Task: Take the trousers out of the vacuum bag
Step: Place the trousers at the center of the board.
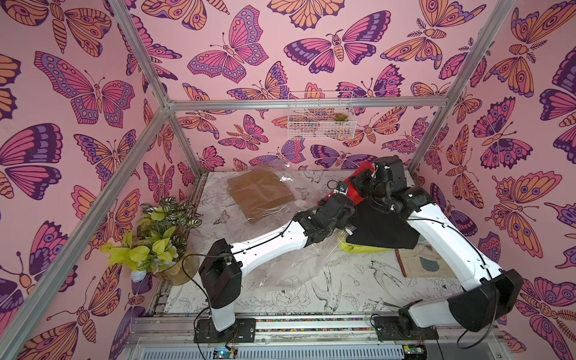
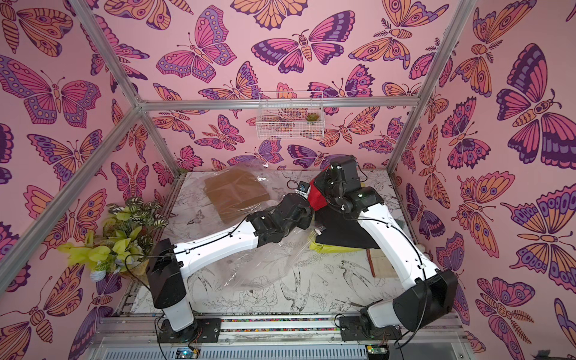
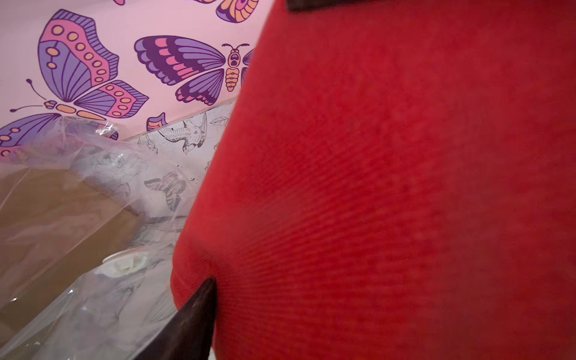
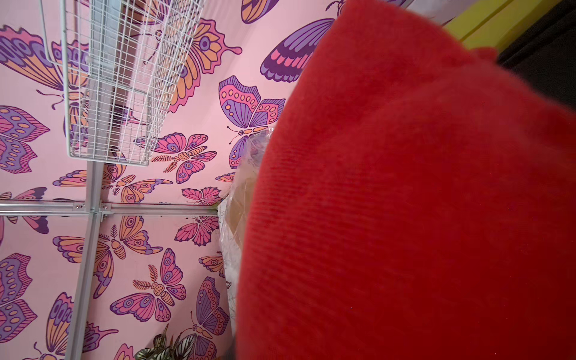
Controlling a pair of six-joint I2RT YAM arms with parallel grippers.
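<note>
Our right gripper (image 1: 363, 180) is clamped on the red trousers (image 2: 318, 194) and holds them up off the table (image 1: 358, 290), near its back right corner, close to the frame post there. Our left gripper (image 1: 349, 190) meets the same cloth from the other side. One dark finger (image 3: 196, 314) presses into its folded edge, but red fills the wrist view, so we cannot tell whether that claw has a hold. Just below lie the black trousers (image 1: 383, 230), flat, overlapping the yellow trousers (image 1: 349, 246). Both are outside the vacuum bag (image 1: 280, 258). The bag runs from the back wall toward the front middle, passing under our left forearm. The mustard brown trousers (image 1: 260, 194) sit inside its far end, beside the white valve cap (image 3: 124, 265). A plant (image 1: 156, 237) crowds the left edge.
</note>
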